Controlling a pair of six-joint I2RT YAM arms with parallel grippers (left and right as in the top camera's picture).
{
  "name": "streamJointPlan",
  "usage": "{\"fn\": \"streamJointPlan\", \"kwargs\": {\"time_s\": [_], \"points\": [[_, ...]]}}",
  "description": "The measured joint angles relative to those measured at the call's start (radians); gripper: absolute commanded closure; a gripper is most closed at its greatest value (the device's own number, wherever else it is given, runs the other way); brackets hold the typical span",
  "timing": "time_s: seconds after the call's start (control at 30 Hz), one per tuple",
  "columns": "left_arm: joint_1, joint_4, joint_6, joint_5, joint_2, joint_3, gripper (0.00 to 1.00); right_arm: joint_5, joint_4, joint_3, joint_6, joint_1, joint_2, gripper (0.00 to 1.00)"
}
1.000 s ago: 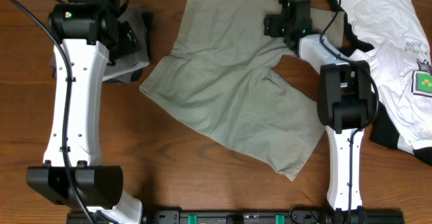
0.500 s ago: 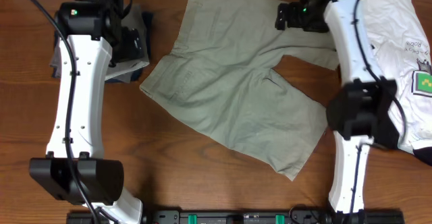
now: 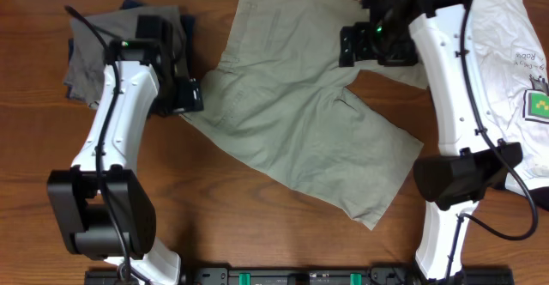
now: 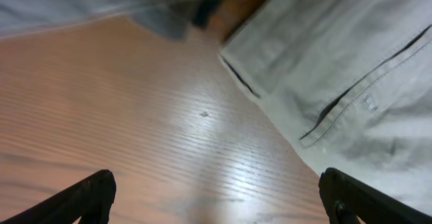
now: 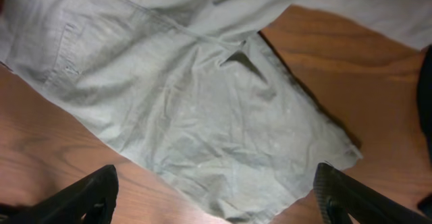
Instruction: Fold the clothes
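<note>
1. Shorts point(image 3: 300, 105): khaki-green, lying flat and unfolded in the middle of the counter point(image 3: 257, 242). The waistband is at the left, one leg runs to the near right and the other to the far right.
2. Left end effector point(image 4: 217, 198): fingers wide apart and holding nothing. It hovers over bare wood just beside the waistband corner.
3. Right end effector point(image 5: 216, 193): fingers wide apart and empty. It hangs above the shorts near the crotch, where the two legs part.
4. White T-shirt point(image 3: 506, 45) at the far right and a pile of grey and dark clothes point(image 3: 86, 53) at the far left, neither being handled.
5. Step in hand, as judged: the approach to a first grasp, since no fold shows yet.
6. Next move, as judged: each end effector must come down onto an edge of the shorts. The cloth lies thin against the counter, so the fingers need to pinch low at a hem before carrying one half over the other.
</note>
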Motion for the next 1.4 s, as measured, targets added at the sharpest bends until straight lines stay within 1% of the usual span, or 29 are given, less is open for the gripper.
{"fn": "streamJointPlan", "kwargs": {"time_s": [0.13, 0.17, 0.27, 0.33, 0.4, 0.57, 0.67, 0.77, 0.87, 1.03, 1.17, 1.3, 1.33, 1.4], "points": [[-0.002, 0.122, -0.072, 0.040, 0.000, -0.109, 0.04, 0.058, 0.000, -0.003, 0.072, 0.030, 0.002, 0.16], [-0.002, 0.166, -0.097, 0.046, 0.000, -0.139, 0.06, 0.076, 0.000, -0.003, 0.098, 0.038, 0.002, 0.19], [-0.002, 0.267, -0.170, 0.057, 0.000, -0.214, 0.13, 0.137, 0.000, -0.014, 0.180, 0.055, 0.002, 0.35], [-0.002, 0.336, -0.214, 0.063, 0.000, -0.259, 0.16, 0.169, 0.000, -0.031, 0.230, 0.067, 0.002, 0.40], [-0.002, 0.399, -0.253, 0.066, 0.000, -0.300, 0.17, 0.200, 0.000, -0.058, 0.285, 0.082, 0.002, 0.40], [-0.002, 0.575, -0.320, 0.068, 0.001, -0.385, 0.29, 0.267, 0.000, -0.131, 0.407, 0.123, 0.003, 0.41], [-0.002, 0.648, -0.354, 0.064, 0.001, -0.428, 0.33, 0.299, -0.001, -0.162, 0.459, 0.148, 0.003, 0.44], [-0.002, 0.712, -0.409, 0.052, 0.001, -0.478, 0.34, 0.327, -0.001, -0.167, 0.505, 0.177, 0.003, 0.44], [-0.002, 0.772, -0.461, 0.033, -0.001, -0.515, 0.36, 0.367, -0.002, -0.167, 0.541, 0.230, 0.003, 0.41], [-0.002, 0.812, -0.497, 0.013, -0.002, -0.529, 0.36, 0.415, 0.000, -0.169, 0.550, 0.340, -0.018, 0.36], [-0.002, 0.813, -0.512, 0.010, -0.002, -0.529, 0.36, 0.413, 0.002, -0.197, 0.539, 0.394, -0.090, 0.34], [-0.002, 0.814, -0.514, 0.010, -0.002, -0.529, 0.36, 0.403, 0.002, -0.285, 0.565, 0.374, -0.216, 0.33], [-0.002, 0.814, -0.514, 0.010, -0.002, -0.529, 0.36, 0.401, 0.001, -0.322, 0.569, 0.358, -0.260, 0.30], [-0.002, 0.814, -0.515, 0.010, -0.002, -0.529, 0.36, 0.401, 0.000, -0.389, 0.560, 0.327, -0.333, 0.21]]}}
